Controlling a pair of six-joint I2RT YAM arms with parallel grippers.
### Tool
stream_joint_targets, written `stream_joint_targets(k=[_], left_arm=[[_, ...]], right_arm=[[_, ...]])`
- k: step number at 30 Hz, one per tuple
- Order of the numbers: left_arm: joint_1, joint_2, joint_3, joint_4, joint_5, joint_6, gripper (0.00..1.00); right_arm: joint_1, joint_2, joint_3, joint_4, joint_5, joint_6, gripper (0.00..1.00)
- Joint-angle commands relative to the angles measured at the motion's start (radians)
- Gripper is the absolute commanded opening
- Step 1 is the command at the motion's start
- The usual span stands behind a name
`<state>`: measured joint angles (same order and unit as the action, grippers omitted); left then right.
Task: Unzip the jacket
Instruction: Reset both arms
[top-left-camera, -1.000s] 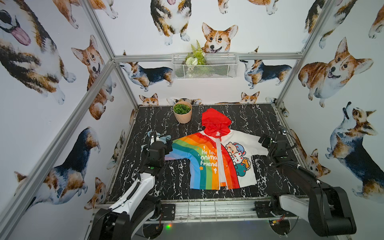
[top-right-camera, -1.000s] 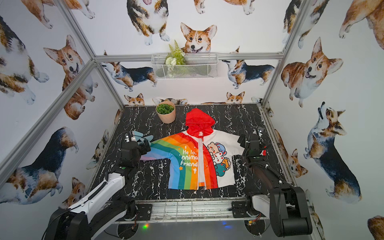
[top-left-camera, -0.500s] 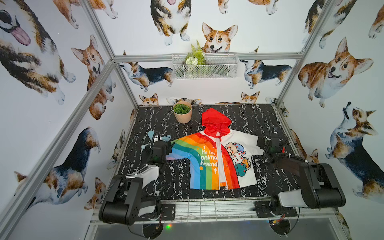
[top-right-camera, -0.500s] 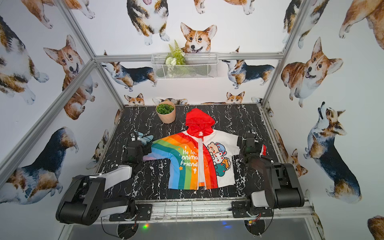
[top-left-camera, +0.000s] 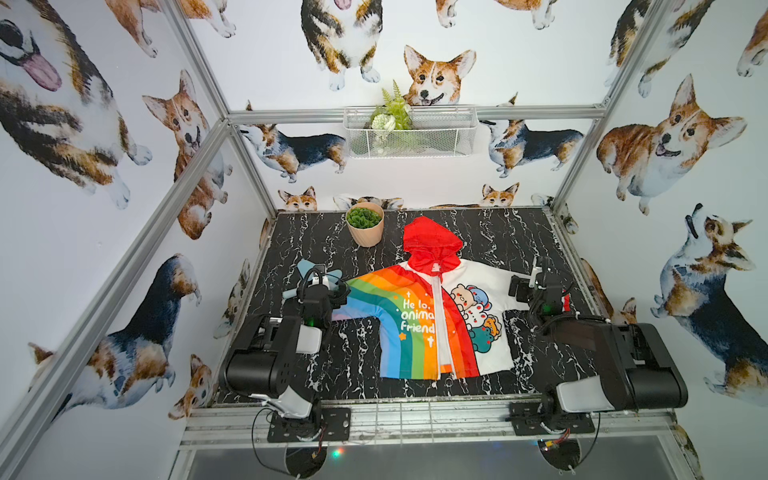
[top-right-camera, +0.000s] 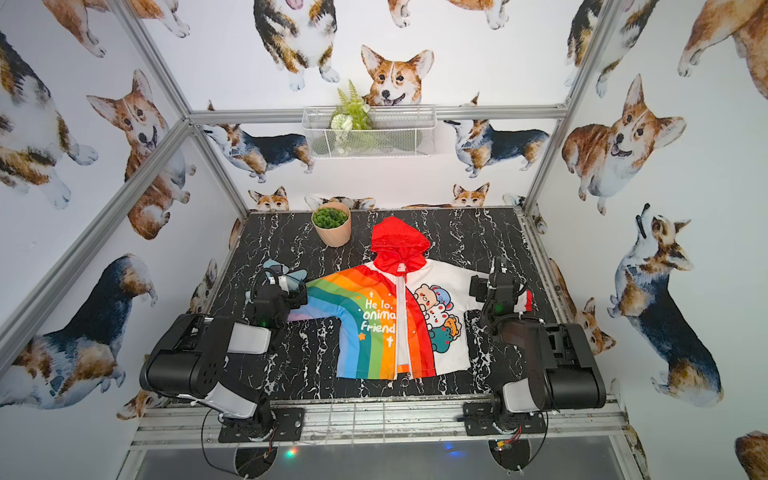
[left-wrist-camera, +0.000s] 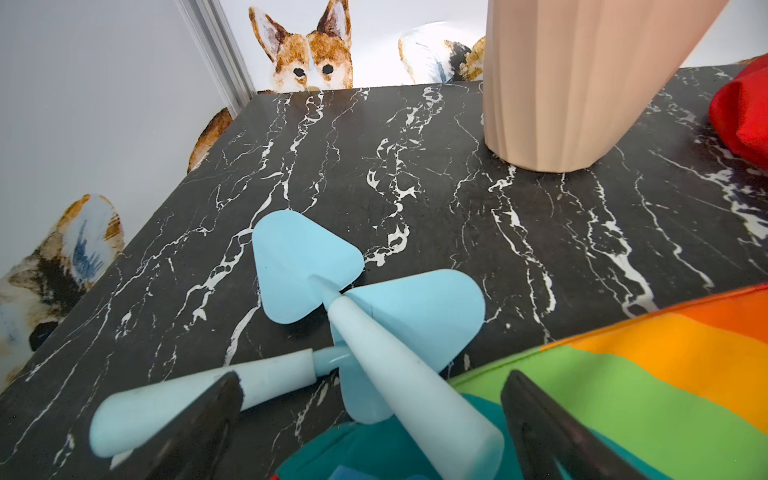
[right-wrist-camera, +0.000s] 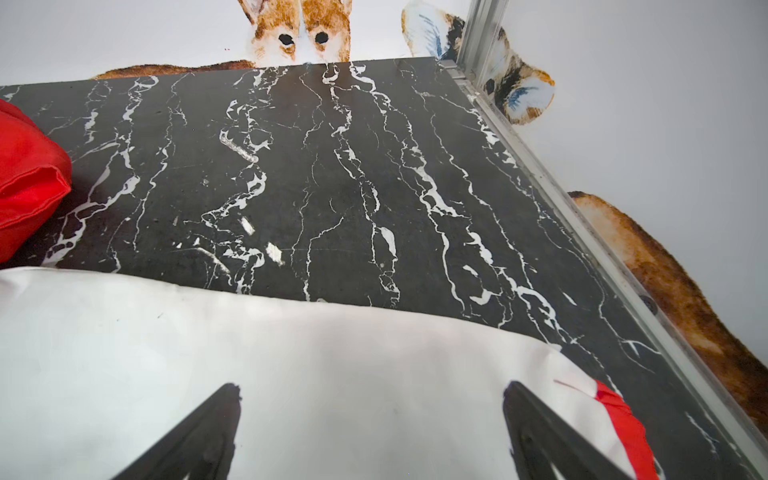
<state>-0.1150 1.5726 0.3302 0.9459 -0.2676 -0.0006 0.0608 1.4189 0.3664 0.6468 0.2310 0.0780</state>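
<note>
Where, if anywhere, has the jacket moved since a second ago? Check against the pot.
No. The jacket lies where it did, its hood the same gap from the plant pot.

Both top views look steeply down from high above the table's (top-left-camera: 316, 245) (top-right-camera: 282, 245) near edge toward the far wall (top-left-camera: 436, 183), taking in the whole table. Each wrist view sits low and close over it, left facing the far left corner, right the far right; both catch the hood (left-wrist-camera: 744, 112) (right-wrist-camera: 29, 178)

Marble table (top-left-camera: 498, 232): jacket (top-left-camera: 419, 320), pot (top-left-camera: 365, 228), spatulas (left-wrist-camera: 299, 257)
</note>
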Motion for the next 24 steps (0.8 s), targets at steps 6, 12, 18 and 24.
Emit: stream_joint_targets(k=[6, 12, 18, 24], left_arm=[[0.006, 0.001, 0.04, 0.012, -0.034, -0.005, 1.0], [0.005, 0.001, 0.041, 0.011, -0.034, -0.004, 1.0], [0.006, 0.005, 0.054, -0.009, -0.03, -0.006, 1.0], [0.011, 0.0, 0.023, 0.043, 0.016, 0.005, 1.0]], right_arm=[[0.001, 0.036, -0.06, 0.234, -0.041, -0.026, 0.99], [0.001, 0.048, -0.065, 0.26, -0.035, -0.023, 0.99], [0.001, 0.043, -0.064, 0.252, -0.035, -0.023, 0.99], [0.002, 0.045, -0.062, 0.251, -0.034, -0.023, 0.99]])
